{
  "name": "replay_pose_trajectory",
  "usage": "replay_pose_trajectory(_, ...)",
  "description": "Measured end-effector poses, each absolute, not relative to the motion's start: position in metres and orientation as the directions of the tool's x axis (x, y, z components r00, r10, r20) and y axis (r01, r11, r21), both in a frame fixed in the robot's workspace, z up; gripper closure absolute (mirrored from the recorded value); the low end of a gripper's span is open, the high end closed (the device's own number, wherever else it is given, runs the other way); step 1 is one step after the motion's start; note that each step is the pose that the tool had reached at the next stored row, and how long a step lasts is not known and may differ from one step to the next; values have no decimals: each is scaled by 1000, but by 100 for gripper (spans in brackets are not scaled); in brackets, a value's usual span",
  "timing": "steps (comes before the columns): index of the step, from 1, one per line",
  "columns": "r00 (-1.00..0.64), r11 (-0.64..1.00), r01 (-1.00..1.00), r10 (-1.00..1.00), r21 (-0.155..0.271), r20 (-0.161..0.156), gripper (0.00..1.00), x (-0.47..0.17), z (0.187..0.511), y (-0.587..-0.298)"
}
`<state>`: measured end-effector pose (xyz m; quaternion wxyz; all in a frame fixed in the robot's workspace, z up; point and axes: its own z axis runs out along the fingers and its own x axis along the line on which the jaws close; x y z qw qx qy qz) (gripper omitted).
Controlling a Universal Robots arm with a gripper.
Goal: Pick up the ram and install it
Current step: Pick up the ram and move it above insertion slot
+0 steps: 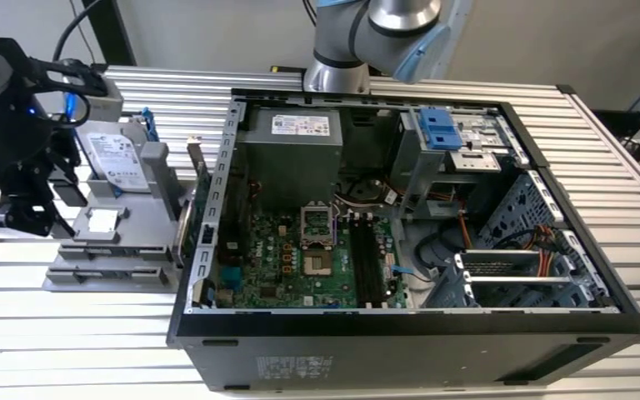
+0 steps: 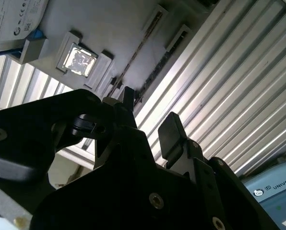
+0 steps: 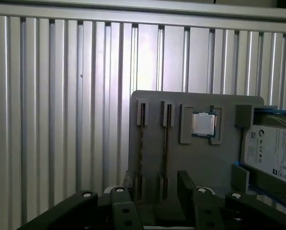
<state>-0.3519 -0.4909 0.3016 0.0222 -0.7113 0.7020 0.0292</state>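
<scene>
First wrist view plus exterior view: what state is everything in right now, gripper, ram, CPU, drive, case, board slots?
Gripper: open, empty, by the fixture.
Ram: on edge in a fixture slot, ungripped.
CPU: seated in its fixture pocket.
Drive: held in the fixture.
Case: side open.
Board slots: look empty.

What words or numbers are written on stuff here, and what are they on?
On the hard drive label: print too small to read.
On the power supply sticker: too small to read.
On the sticker on the computer case: too blurred to read.
On the pale blue panel: a maker's name, left unquoted.
</scene>
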Motion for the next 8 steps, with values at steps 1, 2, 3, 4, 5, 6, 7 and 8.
replay_pose_trajectory(1, 13, -13, -1000, -997, 9, -73, 0, -352, 300, -491)
replay_pose_trajectory(2, 13, -13, -1000, -997, 9, -73, 0, -352, 298, -491)
replay_pose_trajectory(3, 13, -13, -1000, -997, 9, -73, 0, -352, 296, -491)
replay_pose_trajectory(4, 13, -13, -1000, -997, 9, -73, 0, -352, 294, -491)
replay_pose_trajectory(5, 13, -13, -1000, -997, 9, -73, 0, -352, 293, -491)
replay_pose_trajectory(6, 13, -13, -1000, -997, 9, -73, 0, -352, 291, -491)
replay_pose_trajectory(7, 13, -13, -1000, -997, 10, -73, 0, -352, 290, -491)
replay_pose_trajectory(8, 13, -13, -1000, -997, 9, -73, 0, -352, 289, -491)
